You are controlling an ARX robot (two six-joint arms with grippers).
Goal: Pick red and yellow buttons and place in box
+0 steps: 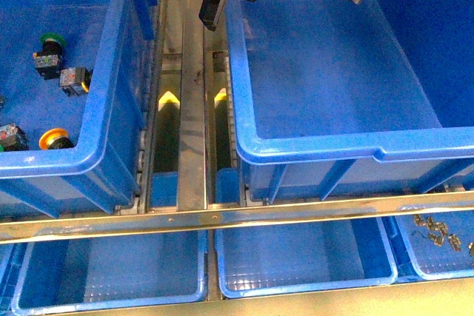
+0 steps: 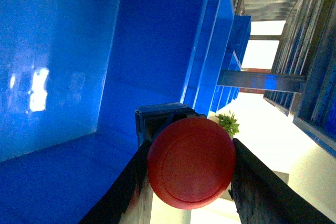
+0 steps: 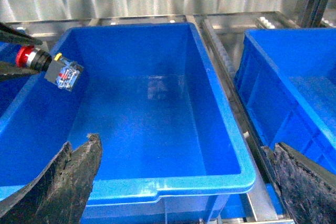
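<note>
Left gripper (image 2: pixel 191 182) jaws clamp the red mushroom button (image 2: pixel 191 162) above the blue box (image 3: pixel 173 184); right gripper (image 3: pixel 189 174) jaws spread wide.

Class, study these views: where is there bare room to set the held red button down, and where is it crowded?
The visible floor of the box, bordered by its four walls, is bare; the red button in the left gripper hangs over it. Crowded: the left bin, where the yellow button and green button lie among other buttons.
</note>
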